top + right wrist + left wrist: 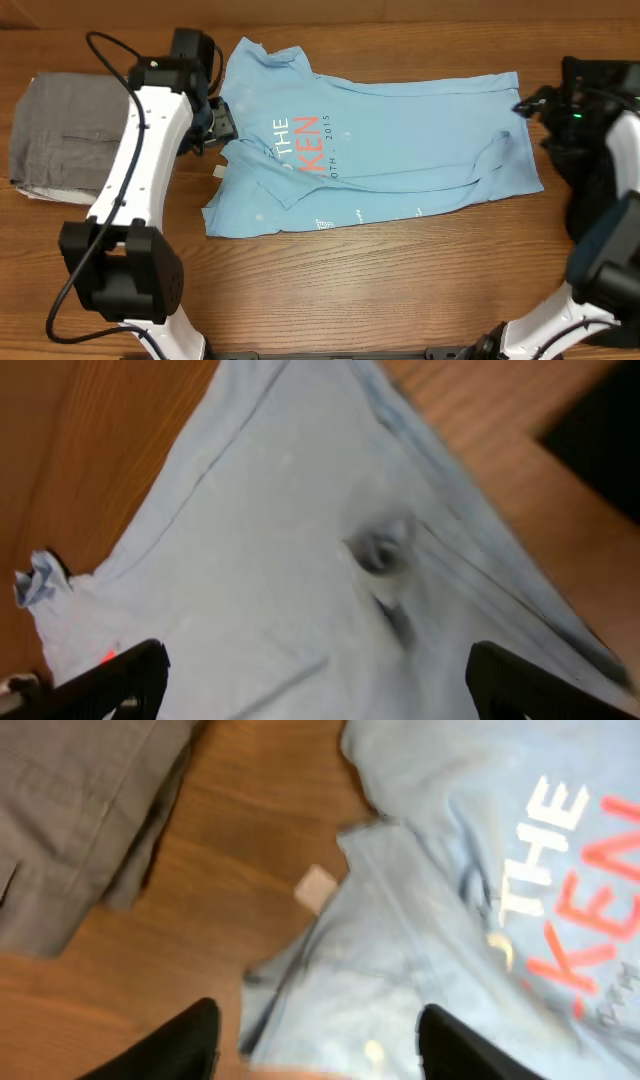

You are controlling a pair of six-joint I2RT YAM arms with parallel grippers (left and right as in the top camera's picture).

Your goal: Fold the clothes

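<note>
The light blue T-shirt point(370, 140) lies partly folded across the middle of the wooden table, collar end to the left, with white and red lettering "THE" and "KEN" showing. My left gripper point(218, 120) hovers at the shirt's left edge by a folded sleeve; in the left wrist view point(315, 1045) its jaws are wide open over the blue cloth point(450, 920), holding nothing. My right gripper point(528, 105) is at the shirt's right edge; in the right wrist view point(315, 680) its jaws are wide open above the plain blue fabric point(290, 540).
A folded grey garment point(65, 140) lies at the far left of the table and shows in the left wrist view point(70, 820). A small white tag point(316, 888) lies on the wood by the shirt's left edge. Black arm bases stand at the front.
</note>
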